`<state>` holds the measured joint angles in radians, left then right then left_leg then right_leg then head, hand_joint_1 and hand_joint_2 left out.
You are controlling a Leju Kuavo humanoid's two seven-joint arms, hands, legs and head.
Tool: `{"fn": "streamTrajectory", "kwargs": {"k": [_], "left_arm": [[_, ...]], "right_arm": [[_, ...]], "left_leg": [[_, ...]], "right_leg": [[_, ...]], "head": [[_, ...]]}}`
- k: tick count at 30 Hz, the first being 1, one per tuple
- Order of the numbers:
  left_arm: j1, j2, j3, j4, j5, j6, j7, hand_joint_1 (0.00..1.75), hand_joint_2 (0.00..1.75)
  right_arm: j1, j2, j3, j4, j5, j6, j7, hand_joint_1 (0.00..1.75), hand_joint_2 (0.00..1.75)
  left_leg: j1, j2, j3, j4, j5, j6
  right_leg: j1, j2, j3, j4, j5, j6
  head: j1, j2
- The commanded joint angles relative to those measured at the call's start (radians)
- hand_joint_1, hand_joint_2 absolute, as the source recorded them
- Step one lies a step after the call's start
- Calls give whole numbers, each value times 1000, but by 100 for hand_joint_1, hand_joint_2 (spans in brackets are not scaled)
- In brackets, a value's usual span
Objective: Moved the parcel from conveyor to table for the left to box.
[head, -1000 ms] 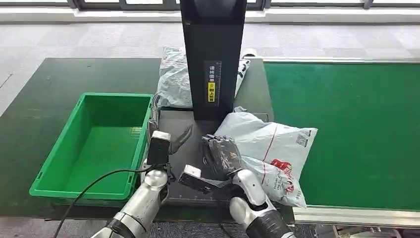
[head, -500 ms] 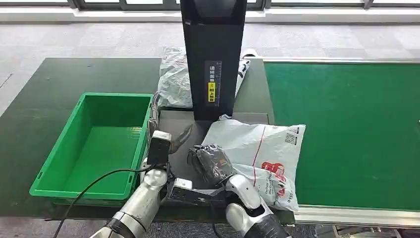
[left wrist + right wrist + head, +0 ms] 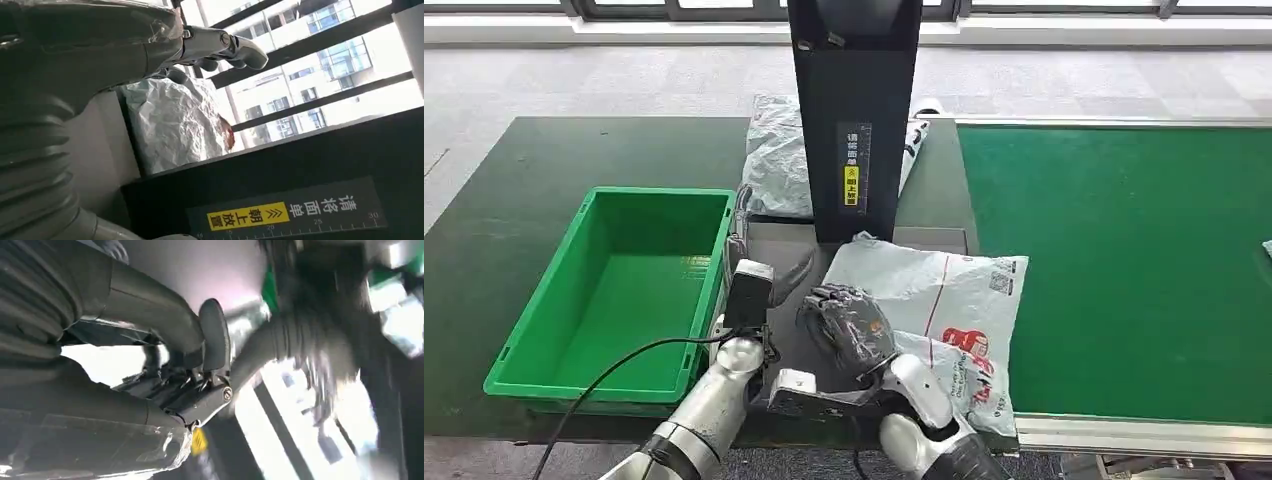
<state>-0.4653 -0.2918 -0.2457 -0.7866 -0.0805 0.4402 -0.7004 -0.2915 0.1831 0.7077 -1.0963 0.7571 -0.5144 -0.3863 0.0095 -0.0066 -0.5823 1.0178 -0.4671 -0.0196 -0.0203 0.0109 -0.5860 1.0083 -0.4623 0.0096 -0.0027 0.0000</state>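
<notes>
Head view: dark green table (image 3: 544,200) under a pale tiled floor, window frames along the far edge. Green conveyor belt (image 3: 1124,260) on the right, black scanner column (image 3: 854,120) standing in the middle on a grey plate (image 3: 774,260). Empty green bin (image 3: 614,290) just left of the left hand (image 3: 759,275), fingers apart, holding nothing. Right hand (image 3: 844,325) beside the white parcel's left edge, fingers over the grey plate; parcel lying mostly on the grey plate, its right edge over the belt. Second crumpled grey bag (image 3: 774,160) behind the column.

Against one second back: parcel dragged leftward off the belt toward the plate and flattened out, right hand shifted left with it; left hand unmoved.

Left wrist view: fingers (image 3: 220,45) spread, pointing at the crumpled grey bag (image 3: 175,125); yellow label (image 3: 247,217) on the black column, windows behind.

Right wrist view: blurred; dark thumb (image 3: 215,335) visible, grip hard to judge.
</notes>
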Motion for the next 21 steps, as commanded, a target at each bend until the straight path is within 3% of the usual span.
{"fn": "streamTrajectory", "kwargs": {"k": [1, 15, 17, 21], "left_arm": [[-61, 26, 4, 112, 12, -18, 2, 0, 175], [-67, 27, -3, 120, 8, -22, 2, 0, 175], [-87, 27, -16, 152, -2, -40, 2, 0, 175], [-144, 24, -55, 239, -48, -101, 2, 0, 175]], "right_arm": [[2, -45, -205, -35, -187, -134, -65, 0, 175], [-2, -34, -224, -21, -198, -147, -67, 0, 175], [-27, -24, -277, 1, -256, -171, -94, 0, 175], [-83, -10, -379, 74, -401, -112, -151, 0, 175]], "left_leg": [[0, -2, 1, -1, 2, 1], [0, -1, 0, -1, 1, 0], [0, -1, 0, 0, 1, 0], [0, -1, -1, 0, 2, 1]], "right_leg": [[0, -3, 2, -1, 1, -1], [0, -2, 1, -1, 1, -1], [0, -1, 1, 0, 1, -1], [0, -2, 0, 0, 1, 0]], "head": [[0, 0], [0, 0], [0, 0], [0, 0]]}}
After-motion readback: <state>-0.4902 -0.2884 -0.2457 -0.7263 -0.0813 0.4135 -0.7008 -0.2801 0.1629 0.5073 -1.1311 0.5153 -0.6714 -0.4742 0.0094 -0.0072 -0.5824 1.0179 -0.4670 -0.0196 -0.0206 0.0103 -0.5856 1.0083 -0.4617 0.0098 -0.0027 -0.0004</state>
